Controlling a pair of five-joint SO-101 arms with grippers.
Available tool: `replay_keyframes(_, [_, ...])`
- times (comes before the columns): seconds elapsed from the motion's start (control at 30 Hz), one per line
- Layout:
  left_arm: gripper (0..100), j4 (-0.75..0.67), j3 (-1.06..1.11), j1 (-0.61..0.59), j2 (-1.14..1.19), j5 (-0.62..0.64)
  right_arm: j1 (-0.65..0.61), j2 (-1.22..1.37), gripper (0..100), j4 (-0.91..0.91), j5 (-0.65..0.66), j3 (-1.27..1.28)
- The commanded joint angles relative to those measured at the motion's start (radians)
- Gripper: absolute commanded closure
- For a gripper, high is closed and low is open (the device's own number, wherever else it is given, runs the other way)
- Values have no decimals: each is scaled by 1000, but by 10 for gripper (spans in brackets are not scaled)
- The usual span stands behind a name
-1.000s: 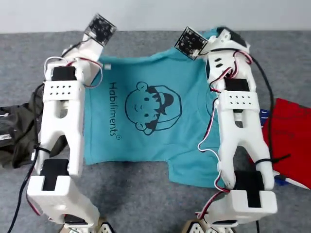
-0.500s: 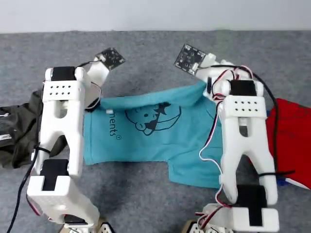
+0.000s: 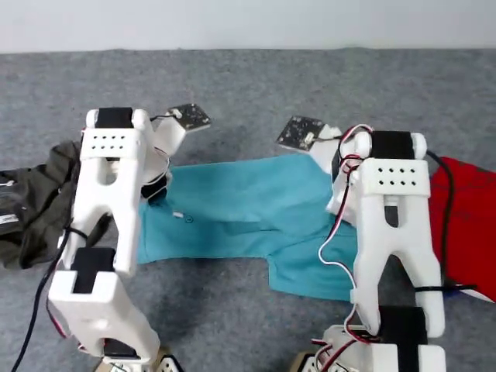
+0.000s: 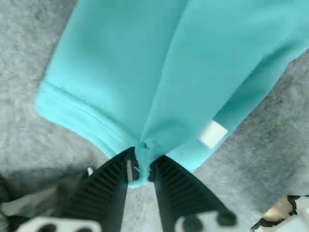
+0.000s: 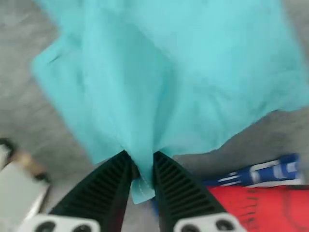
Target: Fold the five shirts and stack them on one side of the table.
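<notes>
Where teal shirt lies doubled, white tag unreadable.

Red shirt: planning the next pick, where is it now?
The red shirt lies on the robot's right in the high view, beside the right arm, just past the teal shirt.

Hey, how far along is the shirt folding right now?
Done: nothing looks folded and stacked yet. In hand: the left tool and right tool each pinch an edge of the teal shirt, doubled over on the table. Left: finishing it, plus the crumpled dark green garment and the red garment.
</notes>
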Motion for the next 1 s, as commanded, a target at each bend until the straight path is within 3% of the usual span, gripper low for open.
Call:
replay_keyframes(0.0, [986,28,-5,2,28,-6,10,-41,988,97,-12,-8])
replay_keyframes(0.63, [986,-6,-10,-15,126,17,-38,-51,988,105,-49,249])
replay_keyframes(0.97, [986,29,8,-64,72,-64,-42,-143,988,102,-40,339])
